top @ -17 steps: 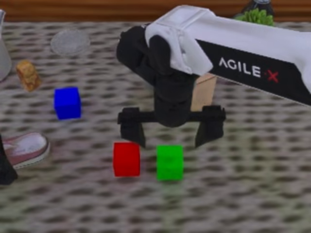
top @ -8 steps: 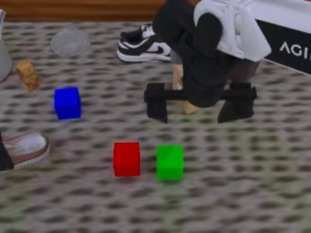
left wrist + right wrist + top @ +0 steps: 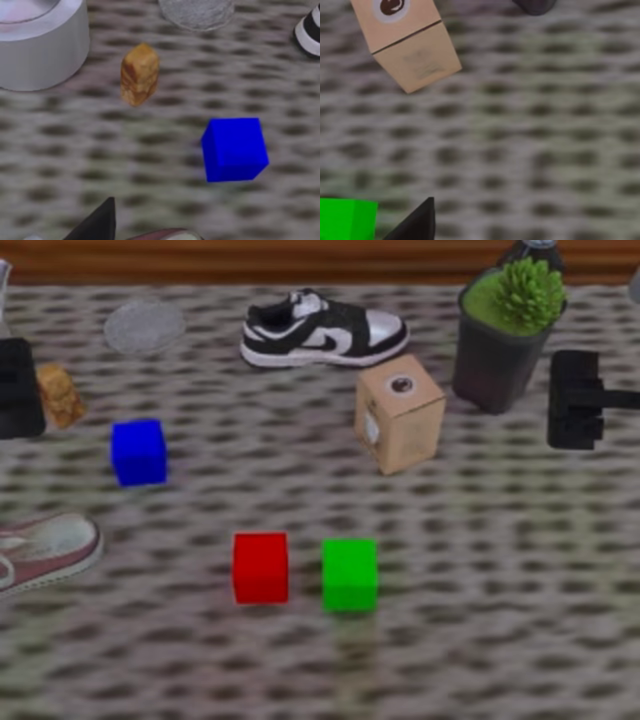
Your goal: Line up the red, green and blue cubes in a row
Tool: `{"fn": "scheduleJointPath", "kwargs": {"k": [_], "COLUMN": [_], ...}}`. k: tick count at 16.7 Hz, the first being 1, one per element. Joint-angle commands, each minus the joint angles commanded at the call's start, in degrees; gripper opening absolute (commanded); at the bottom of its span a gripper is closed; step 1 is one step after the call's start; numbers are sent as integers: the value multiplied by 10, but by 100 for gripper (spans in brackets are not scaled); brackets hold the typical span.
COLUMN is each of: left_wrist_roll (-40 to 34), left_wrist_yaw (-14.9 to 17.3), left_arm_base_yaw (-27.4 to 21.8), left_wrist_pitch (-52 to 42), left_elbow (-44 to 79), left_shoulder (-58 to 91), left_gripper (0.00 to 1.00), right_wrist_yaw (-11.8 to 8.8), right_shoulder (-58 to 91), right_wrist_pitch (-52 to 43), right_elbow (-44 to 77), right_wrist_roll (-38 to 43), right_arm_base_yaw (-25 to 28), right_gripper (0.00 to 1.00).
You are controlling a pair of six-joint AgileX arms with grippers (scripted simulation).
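Finding the red cube and the green cube resting just beside each other on the table, near its middle, red to the left, a narrow gap between, already making two places of a row. Finding the blue cube sitting well apart from that pair, farther back and toward the table's left side, near the mottled block and not yet in line.

Judging the task as roughly two thirds done: needing only the blue cube brought down level with the other two, probably to the left of the red or to the right of the green.

Seeing neither arm holding anything. Noting the left gripper hanging at the left edge of the top view, beside the mottled block, with its wrist camera looking down on the blue cube; likely the nearer arm for the remaining pick. Noting the right gripper sitting at the right edge, beside the potted plant and clear of the tan box. Showing too little of either pincer here; not being able to tell whether open or closed.
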Motion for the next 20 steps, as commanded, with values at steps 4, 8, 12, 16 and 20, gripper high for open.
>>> {"fn": "scheduleJointPath", "kwargs": {"k": [4,8,12,16,20], "left_wrist_roll": [-28,-54,-76,-90,-92], "left_wrist_yaw": [-2,-2,-1,1,1], "left_arm_base_yaw": [-20,-38,-52,-60,-61], "left_wrist_pitch": [-141,-261,-352,-402,-410], "left_elbow": [211,393,547,642,658], "left_shoulder": [269,483,649,746,761], "left_gripper": [100,100,100,100,100], "right_wrist_yaw": [0,-21,-56,-86,-92], "right_shoulder": [-250,-459,-599,-685,-703], "right_wrist_pitch": [124,245,355,430,445], "right_elbow": [-222,-413,-548,-618,-631], "right_wrist_roll": [-88,-159,-203,-224,-227], "right_arm_base_yaw": [-87,-159,-209,-237,-242], "right_gripper": [100,100,100,100,100]}}
